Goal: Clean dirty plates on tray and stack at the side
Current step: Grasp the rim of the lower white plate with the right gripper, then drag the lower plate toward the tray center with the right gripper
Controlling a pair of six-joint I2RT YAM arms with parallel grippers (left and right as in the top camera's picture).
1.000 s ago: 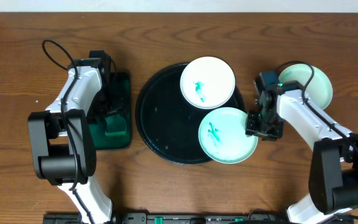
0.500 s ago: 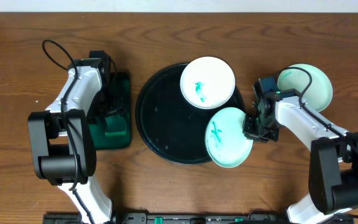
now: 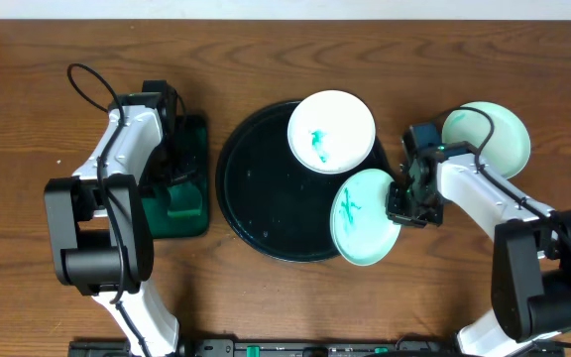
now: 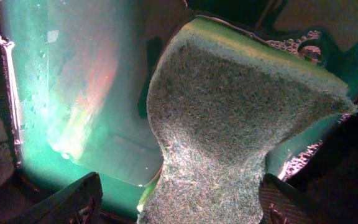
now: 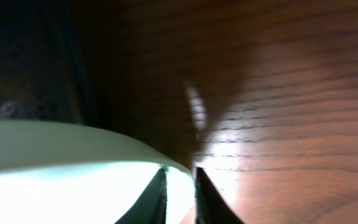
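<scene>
- Dark wooden table [image 3: 266, 50], seen from above, with two robot arms working on either side of it.
- Far left: the left gripper [image 4: 179, 202] hangs over a green rectangular tray [image 3: 198, 139]. Its jaws stand wide apart, one on each side of a green scouring sponge [image 4: 229, 124], and neither finger presses on it.
- The sponge sits inside the green tray, whose floor shines wet, with foam bubbles along one edge.
- Centre: the round black tray [image 3: 256, 198] has a glossy floor that is mostly bare on its left half.
- The far plate [image 3: 331, 131] is white with a teal smear in its middle. It lies flat on the black tray's far right part and reaches past the rim.
- The tilted plate [image 3: 363, 223], marked with a teal scribble, leans over the black tray's near right rim.
- The right gripper [image 3: 400, 201] is clamped on the tilted plate's right edge; its fingers [image 5: 157, 199] pinch the rim from both faces.
- Far right: a pale green plate [image 3: 494, 134] rests on the table beyond the right arm, off the black tray.
</scene>
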